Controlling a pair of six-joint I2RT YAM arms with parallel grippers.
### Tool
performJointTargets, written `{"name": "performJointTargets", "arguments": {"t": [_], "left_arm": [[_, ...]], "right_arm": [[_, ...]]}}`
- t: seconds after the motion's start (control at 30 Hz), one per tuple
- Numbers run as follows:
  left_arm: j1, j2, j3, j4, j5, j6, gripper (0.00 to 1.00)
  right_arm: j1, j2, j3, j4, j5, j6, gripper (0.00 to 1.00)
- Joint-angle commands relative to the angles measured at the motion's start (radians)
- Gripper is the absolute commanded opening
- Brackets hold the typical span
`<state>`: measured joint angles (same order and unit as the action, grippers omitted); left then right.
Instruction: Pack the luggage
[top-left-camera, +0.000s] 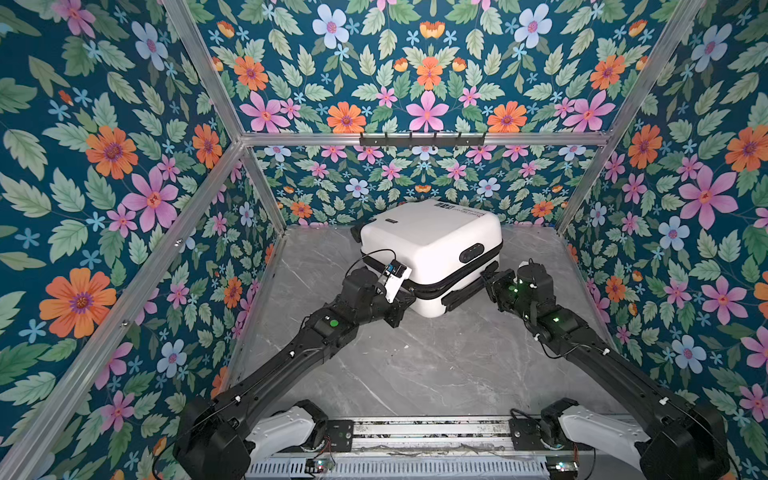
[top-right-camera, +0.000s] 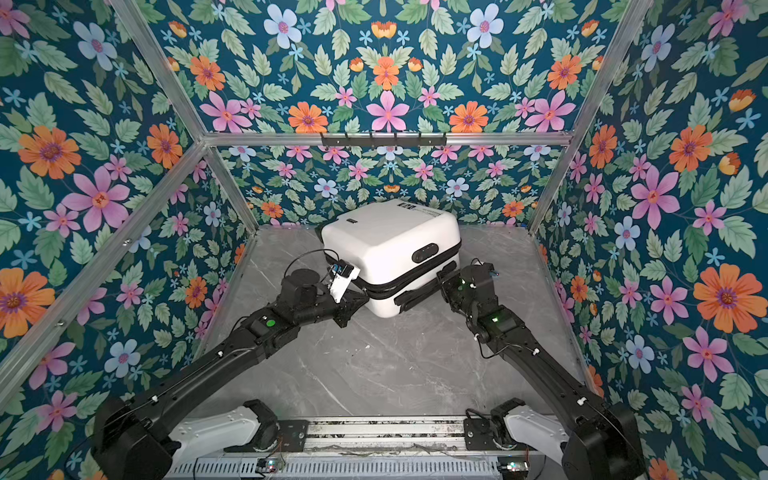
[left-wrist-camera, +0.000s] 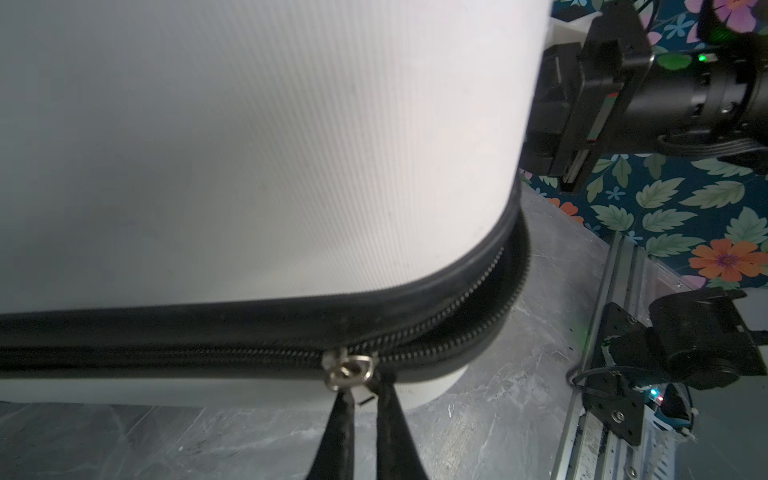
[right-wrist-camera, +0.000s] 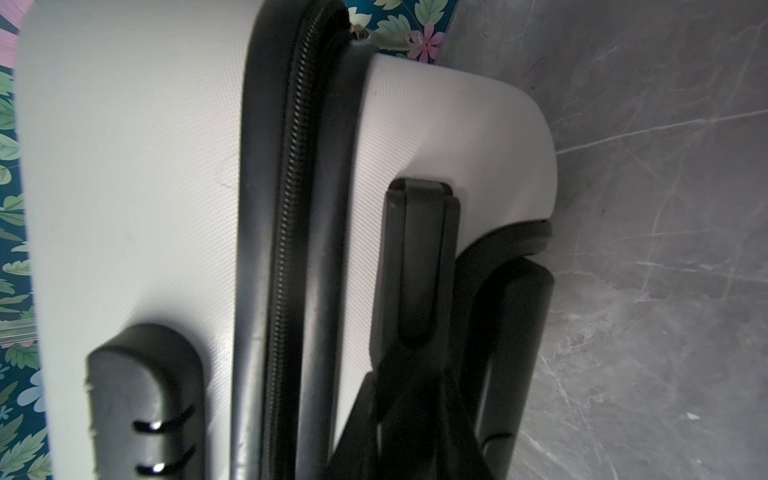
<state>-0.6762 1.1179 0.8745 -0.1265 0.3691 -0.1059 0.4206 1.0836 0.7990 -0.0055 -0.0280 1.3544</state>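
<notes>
Near the back of the grey table (top-left-camera: 415, 365), the white suitcase (top-left-camera: 424, 237) is lying flat with its lid down. The left gripper (left-wrist-camera: 365, 392) is pinching the little silver zipper pull (left-wrist-camera: 349, 372). The zipper (left-wrist-camera: 457, 307) is gaping open around the corner. The right gripper (right-wrist-camera: 419, 374) seems to be squeezing the black handle (right-wrist-camera: 424, 257). A fast tug at that bend could be making the tiny pull slip out, or dragging the suitcase sideways.
</notes>
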Motion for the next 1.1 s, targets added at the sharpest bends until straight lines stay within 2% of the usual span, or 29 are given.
{"name": "performJointTargets", "arguments": {"t": [0.0,0.3,0.33,0.4,0.5,0.67,0.87,1.07], "left_arm": [[0.001,-0.012,-0.005,0.126,-0.032,-0.006,0.08],[0.001,-0.026,0.007,0.143,0.019,-0.01,0.0],[0.001,-0.026,0.008,0.144,0.021,-0.011,0.01],[0.001,-0.025,0.008,0.148,0.013,-0.013,0.11],[0.001,-0.023,0.01,0.158,-0.001,-0.015,0.2],[0.001,-0.003,0.027,0.168,-0.004,-0.015,0.23],[0.001,0.023,0.034,0.187,-0.006,-0.018,0.2],[0.001,0.041,0.043,0.198,0.001,-0.027,0.09]], "right_arm": [[0.007,-0.023,0.008,0.291,-0.099,-0.091,0.0],[0.006,-0.019,0.008,0.291,-0.103,-0.089,0.0],[0.006,-0.019,0.008,0.291,-0.104,-0.091,0.0],[0.006,-0.019,0.008,0.291,-0.103,-0.089,0.0],[0.006,-0.019,0.008,0.291,-0.104,-0.089,0.0],[0.006,-0.019,0.006,0.294,-0.104,-0.089,0.0],[0.007,-0.021,0.006,0.294,-0.104,-0.089,0.0],[0.007,-0.019,0.007,0.294,-0.105,-0.087,0.0]]}}
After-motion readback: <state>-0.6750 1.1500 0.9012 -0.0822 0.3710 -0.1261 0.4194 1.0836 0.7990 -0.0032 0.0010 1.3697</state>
